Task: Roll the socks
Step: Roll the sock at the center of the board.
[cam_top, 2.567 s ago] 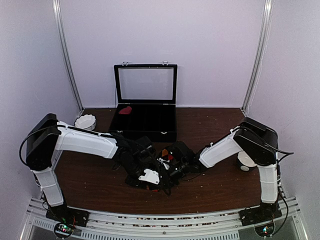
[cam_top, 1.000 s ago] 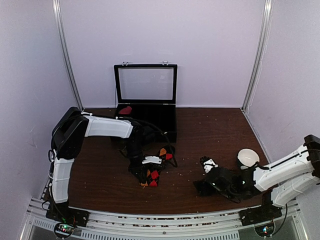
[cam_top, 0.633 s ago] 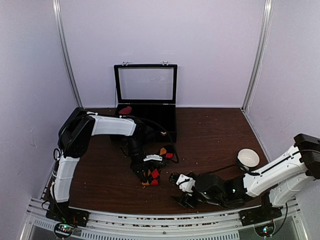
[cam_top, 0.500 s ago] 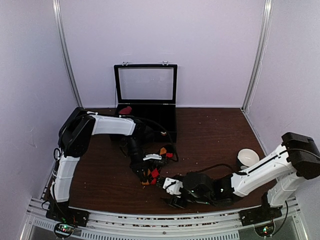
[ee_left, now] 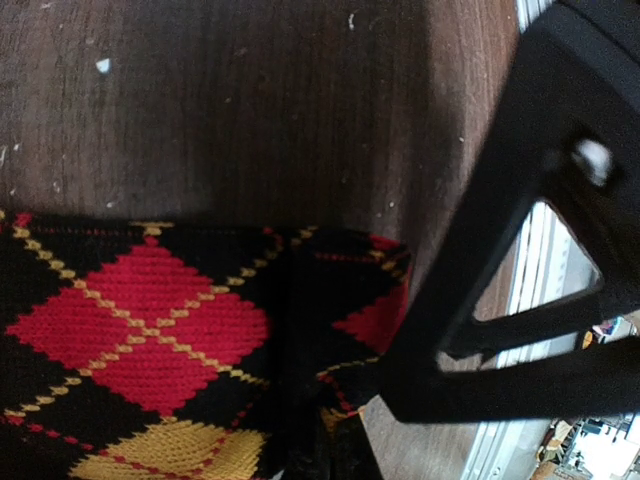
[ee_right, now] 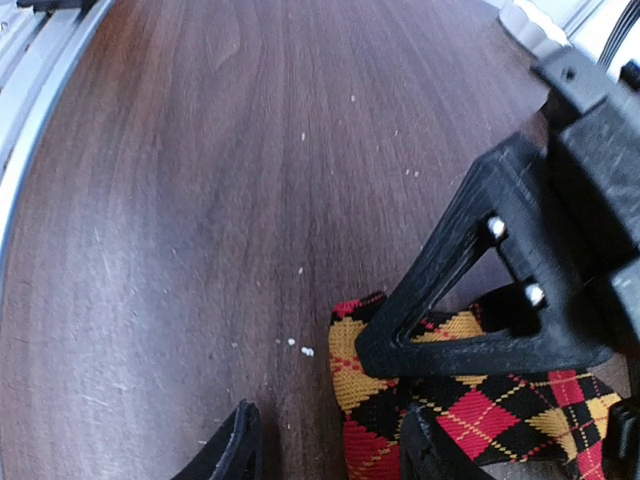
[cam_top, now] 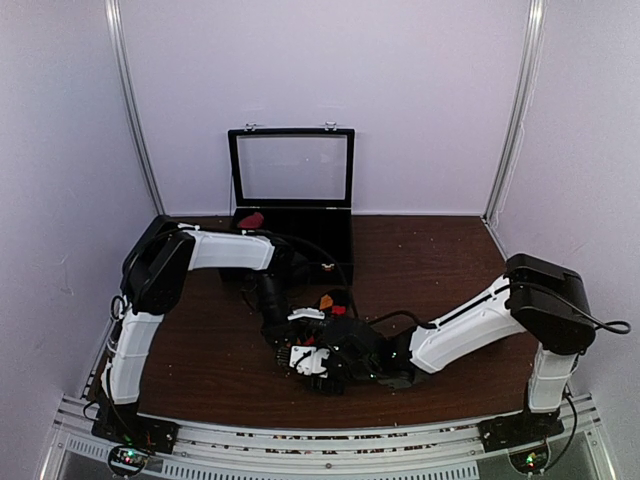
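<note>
We see a dark wooden table [cam_top: 200,365] from above, with both arms meeting just in front of its middle. The argyle sock [ee_right: 470,410], black with red and yellow-orange diamonds, lies flat there, partly hidden from above by the two wrists. The left gripper [cam_top: 290,342] comes down on it from the back left. Its jaws are closed tight, and in the left wrist view the sock's folded fabric runs into the tips, so it looks pinched. The right gripper [ee_right: 330,445] lies low and reaches in from the right. Its fingers stand partly apart, one on bare wood and one over the fabric, with the sock's rounded edge between them and nothing clamped that we can see. From that edge, bare wood runs towards the metal rail [cam_top: 300,435] along the near side and on to the table's left end. The right forearm crosses the front right of the table, and open wood lies behind it up to the back wall. A black box [cam_top: 290,262] sits at the back centre with its glass lid [cam_top: 290,168] upright, and the left forearm passes just in front of its left corner. A red item [cam_top: 250,220] rests in the box's back left corner. We cannot tell what it is.
</note>
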`<state>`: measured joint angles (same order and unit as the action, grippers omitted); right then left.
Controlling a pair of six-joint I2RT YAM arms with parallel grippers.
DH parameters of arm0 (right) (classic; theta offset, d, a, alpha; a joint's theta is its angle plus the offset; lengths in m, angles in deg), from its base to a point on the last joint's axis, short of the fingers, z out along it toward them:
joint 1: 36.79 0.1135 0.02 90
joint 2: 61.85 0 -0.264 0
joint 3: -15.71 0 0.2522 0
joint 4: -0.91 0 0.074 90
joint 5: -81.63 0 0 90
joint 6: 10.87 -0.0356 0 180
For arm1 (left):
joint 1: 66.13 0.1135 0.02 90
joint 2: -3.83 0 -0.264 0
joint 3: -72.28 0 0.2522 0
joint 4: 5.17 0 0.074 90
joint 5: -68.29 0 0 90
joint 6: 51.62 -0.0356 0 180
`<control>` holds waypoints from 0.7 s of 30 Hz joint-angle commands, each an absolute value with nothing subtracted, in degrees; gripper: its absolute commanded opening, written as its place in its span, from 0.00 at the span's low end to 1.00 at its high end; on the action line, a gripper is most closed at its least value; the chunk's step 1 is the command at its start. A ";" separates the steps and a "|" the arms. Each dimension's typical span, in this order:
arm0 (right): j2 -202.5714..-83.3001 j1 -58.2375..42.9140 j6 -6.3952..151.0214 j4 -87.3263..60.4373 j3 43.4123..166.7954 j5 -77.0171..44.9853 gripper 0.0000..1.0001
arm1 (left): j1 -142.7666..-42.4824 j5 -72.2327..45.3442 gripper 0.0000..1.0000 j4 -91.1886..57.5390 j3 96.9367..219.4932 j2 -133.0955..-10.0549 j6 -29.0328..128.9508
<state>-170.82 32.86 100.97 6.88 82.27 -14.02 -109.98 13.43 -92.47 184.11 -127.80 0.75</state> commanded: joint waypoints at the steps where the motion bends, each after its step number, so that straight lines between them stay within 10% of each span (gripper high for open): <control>1: -172.42 30.97 102.92 3.62 83.89 -17.41 0.45 | -109.55 11.55 0.00 -91.62 184.75 -129.06 -0.80; 13: -176.95 27.97 101.19 2.19 83.78 -19.55 0.32 | -109.57 11.41 0.00 -91.82 183.95 -128.09 -2.52; 21: -178.28 25.51 97.46 -0.46 82.73 -25.32 0.10 | -108.07 12.95 0.37 -86.59 179.52 -120.11 -3.12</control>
<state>-175.33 26.96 99.95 6.72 84.56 -22.16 -109.89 13.45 -91.99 182.64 -126.60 -2.57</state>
